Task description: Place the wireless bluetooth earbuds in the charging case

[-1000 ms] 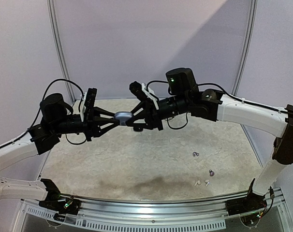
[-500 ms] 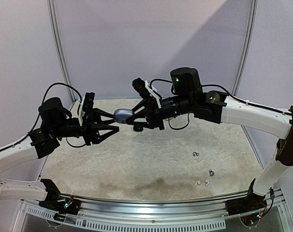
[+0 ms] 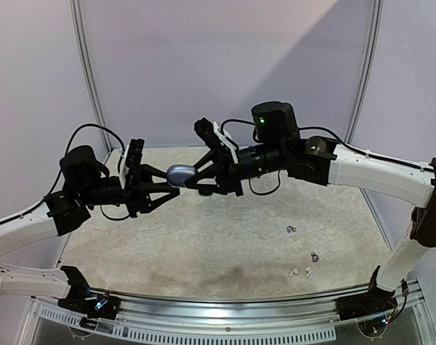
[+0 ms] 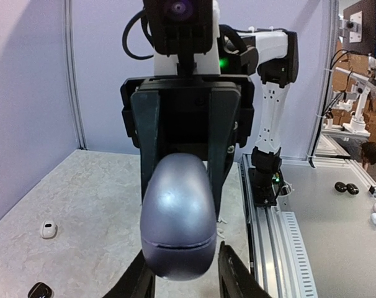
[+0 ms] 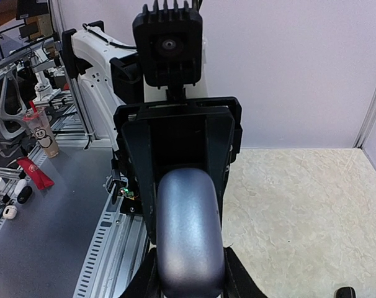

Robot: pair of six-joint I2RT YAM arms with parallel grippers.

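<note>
Charging case (image 3: 179,174), closed: aloft, clamped in right claw (image 3: 192,175); left claw (image 3: 169,177) narrowly parted at other end, grip undeterminable. Earbuds (image 3: 291,230) loose on desk (image 3: 203,244), well apart. Likely step: lid opening; calls for pry at seam

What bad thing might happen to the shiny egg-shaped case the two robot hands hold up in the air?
The charging case hangs above the table between the left gripper and right gripper; its smooth round shell might slip and fall. Its lid looks shut, so prying it open may twist it loose.
</note>
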